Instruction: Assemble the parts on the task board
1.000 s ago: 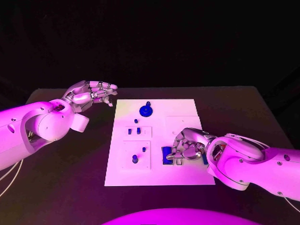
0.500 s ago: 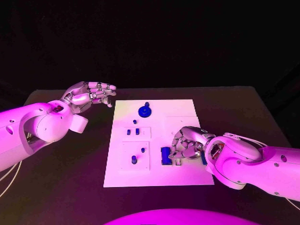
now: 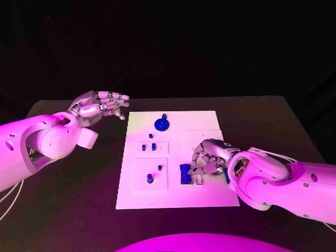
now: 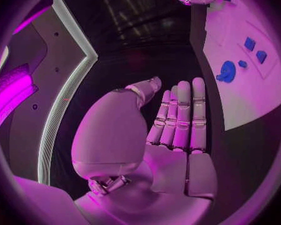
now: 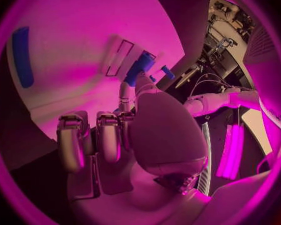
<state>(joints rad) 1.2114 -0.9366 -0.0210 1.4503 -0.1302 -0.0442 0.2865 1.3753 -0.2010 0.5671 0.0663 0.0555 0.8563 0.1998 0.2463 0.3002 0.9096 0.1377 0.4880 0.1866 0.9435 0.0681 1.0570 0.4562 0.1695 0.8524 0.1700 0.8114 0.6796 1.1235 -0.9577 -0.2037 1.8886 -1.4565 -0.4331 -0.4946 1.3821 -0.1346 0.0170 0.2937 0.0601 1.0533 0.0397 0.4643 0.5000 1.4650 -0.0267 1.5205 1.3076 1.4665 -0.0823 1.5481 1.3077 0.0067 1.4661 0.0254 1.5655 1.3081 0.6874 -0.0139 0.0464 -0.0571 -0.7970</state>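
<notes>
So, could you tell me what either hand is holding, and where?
The right hand holds nothing, its fingertips at the right side of a blue part; the left hand holds nothing.

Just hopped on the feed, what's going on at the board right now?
The right hand is down on the near right part of the white task board, fingers curled at a blue block, not gripping it. The left hand hovers off the board's far left corner, holding nothing. A round blue part sits near the board's far edge, and several small blue pieces stand in the left-side panels.
</notes>
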